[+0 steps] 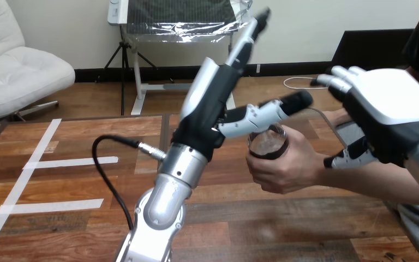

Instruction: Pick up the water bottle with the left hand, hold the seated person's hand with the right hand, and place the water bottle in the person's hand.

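The left forearm (166, 196) is rising from the near edge over the tabletop (283, 229), whose wood is lying bare in front and to the right of it. To its left, a black cable (106, 174) is looping down from the arm, and white tape strips (68, 162), 2 of them crossing a long slanted 1, are running toward the left edge with open room around them. Further in, the person's hand (286, 166) is reaching in from the right and wrapping around the water bottle (266, 146), holding it above the tabletop. The left hand (210, 103) is standing just beside the bottle with its fingers (245, 46) stretched straight upward and its thumb extended sideways just over the bottle's top, gripping nothing. At the right edge, the right hand (384, 106) is hovering over the person's wrist (333, 172), its fingers lying nearly straight and close together above it and its thumb held out in the air.
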`<state>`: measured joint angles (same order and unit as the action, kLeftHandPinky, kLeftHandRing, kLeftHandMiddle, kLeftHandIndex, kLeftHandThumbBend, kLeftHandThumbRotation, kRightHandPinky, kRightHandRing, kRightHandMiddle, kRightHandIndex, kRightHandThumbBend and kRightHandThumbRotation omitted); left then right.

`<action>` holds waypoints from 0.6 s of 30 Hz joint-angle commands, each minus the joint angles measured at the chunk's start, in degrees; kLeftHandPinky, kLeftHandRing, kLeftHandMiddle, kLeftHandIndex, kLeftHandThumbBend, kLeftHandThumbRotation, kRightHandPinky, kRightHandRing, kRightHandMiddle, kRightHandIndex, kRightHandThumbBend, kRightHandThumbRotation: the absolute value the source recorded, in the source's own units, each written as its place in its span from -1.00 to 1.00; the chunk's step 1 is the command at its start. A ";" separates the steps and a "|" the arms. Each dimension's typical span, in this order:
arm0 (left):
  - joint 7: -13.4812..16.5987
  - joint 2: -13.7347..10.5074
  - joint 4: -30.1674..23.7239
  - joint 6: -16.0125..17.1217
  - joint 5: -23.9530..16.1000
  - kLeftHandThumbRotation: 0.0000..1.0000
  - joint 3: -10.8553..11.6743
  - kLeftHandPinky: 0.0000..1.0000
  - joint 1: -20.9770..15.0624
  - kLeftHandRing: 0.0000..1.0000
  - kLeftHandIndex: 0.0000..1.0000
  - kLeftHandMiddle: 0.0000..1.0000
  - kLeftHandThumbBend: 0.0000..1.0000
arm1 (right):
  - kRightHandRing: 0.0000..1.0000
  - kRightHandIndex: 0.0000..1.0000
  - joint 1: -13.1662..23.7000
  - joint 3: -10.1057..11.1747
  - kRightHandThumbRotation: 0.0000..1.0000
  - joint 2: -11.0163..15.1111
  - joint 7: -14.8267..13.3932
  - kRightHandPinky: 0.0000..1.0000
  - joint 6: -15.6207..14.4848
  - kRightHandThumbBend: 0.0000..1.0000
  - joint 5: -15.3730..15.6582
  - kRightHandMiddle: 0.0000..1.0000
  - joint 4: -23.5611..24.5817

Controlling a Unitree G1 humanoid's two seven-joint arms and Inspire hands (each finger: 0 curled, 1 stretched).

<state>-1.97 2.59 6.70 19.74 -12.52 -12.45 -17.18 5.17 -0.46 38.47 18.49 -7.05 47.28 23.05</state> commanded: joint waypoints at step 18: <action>2.04 -0.48 -0.25 4.55 2.28 0.89 1.95 1.00 2.36 1.00 1.00 1.00 0.40 | 0.18 0.51 -0.99 5.68 -0.65 -15.16 -31.40 -0.02 16.53 -0.01 -14.45 0.65 -7.17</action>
<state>-0.52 2.77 6.71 22.07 -11.08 -12.02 -13.97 1.86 3.73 26.16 -7.03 4.91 35.20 19.91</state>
